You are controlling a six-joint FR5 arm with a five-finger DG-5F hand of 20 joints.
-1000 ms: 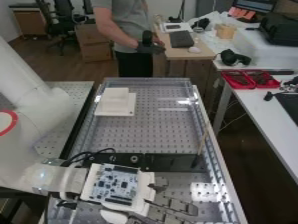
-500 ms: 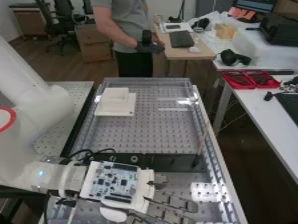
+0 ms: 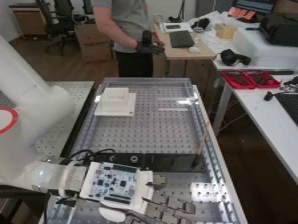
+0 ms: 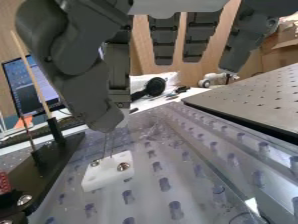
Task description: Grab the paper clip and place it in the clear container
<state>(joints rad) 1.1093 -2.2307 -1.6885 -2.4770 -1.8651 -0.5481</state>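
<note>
One paper clip point(image 4: 104, 145), standing near-upright, long axis rising from a white block point(image 4: 101, 175). One hand point(image 3: 183, 205), lying no higher at the high frame's bottom than before; whether it is gripping the clip, cannot tell.

And the perforated bench top point(image 3: 146, 134) is seen overlaid by a clear panel point(image 3: 149, 81); toward the far end a stepped white block point(image 3: 114, 103) is set, nearer a black bar point(image 3: 169, 161) is laid crosswise, and beside it a small white piece point(image 4: 100, 173) is rested.
</note>
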